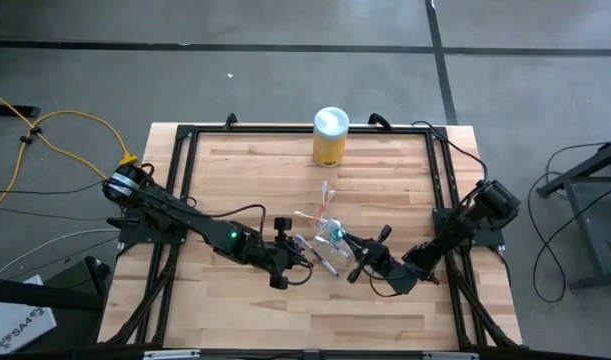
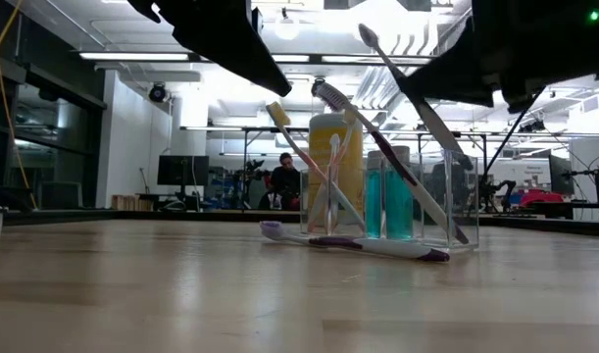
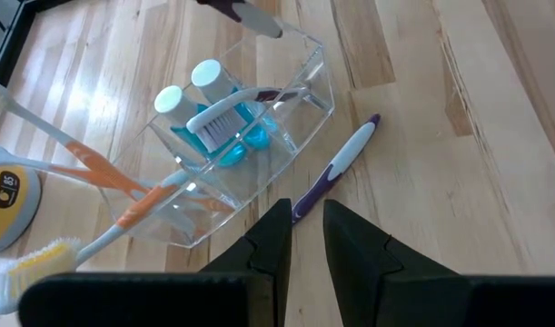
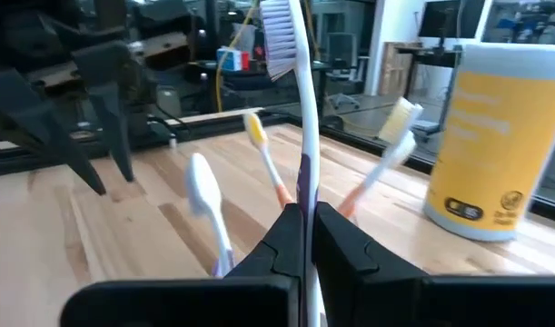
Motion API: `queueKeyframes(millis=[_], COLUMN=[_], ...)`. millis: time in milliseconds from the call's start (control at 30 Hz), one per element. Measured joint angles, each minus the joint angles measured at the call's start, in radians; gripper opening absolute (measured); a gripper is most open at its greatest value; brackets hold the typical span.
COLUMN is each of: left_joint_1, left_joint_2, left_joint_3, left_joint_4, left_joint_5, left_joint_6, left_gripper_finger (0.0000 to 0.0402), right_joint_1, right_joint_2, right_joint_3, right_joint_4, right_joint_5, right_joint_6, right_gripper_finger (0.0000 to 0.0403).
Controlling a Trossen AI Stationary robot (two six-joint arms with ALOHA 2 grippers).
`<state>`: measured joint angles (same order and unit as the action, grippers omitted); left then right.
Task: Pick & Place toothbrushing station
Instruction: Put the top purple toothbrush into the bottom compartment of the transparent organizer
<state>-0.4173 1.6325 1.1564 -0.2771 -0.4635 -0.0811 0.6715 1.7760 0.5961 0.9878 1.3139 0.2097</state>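
Robotics lab; monitors, ceiling strip lights.

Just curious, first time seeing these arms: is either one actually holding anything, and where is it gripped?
The right gripper pinches a white toothbrush by its handle, bristles up. The left gripper holds nothing.

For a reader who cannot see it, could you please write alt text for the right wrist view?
The right end effector is shut on an upright white-and-purple toothbrush, bristles up. Behind it, orange-handled toothbrushes lean over the wooden table, a yellow canister stands nearby, and the left arm shows beyond.
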Motion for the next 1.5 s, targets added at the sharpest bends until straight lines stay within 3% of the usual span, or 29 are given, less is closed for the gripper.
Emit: queueKeyframes(millis=[333, 867, 1167, 1500], left_joint_1=[0.000, 0.000, 0.000, -0.004], left_joint_2=[0.000, 0.000, 0.000, 0.000], left_joint_3=[0.000, 0.000, 0.000, 0.000], left_joint_4=[0.000, 0.000, 0.000, 0.001], left_joint_5=[0.000, 0.000, 0.000, 0.000], left_joint_6=[-0.002, -0.001, -0.001, -0.002], left_gripper_finger=[0.0059, 0.0059, 0.0059, 0.0059], right_joint_1=[0.024, 0.023, -0.010, -0.013], right_joint_2=[0.000, 0.000, 0.000, -0.001], right_joint_3=[0.000, 0.000, 0.000, 0.000], right_joint_4=[-0.147, -0.147, -0.186, -0.237], right_joint_5=[0.048, 0.011, -0.112, -0.159], right_joint_6=[0.177, 0.190, 0.318, 0.421], right_gripper_finger=[0.0008, 0.0027, 0.0029, 0.0024])
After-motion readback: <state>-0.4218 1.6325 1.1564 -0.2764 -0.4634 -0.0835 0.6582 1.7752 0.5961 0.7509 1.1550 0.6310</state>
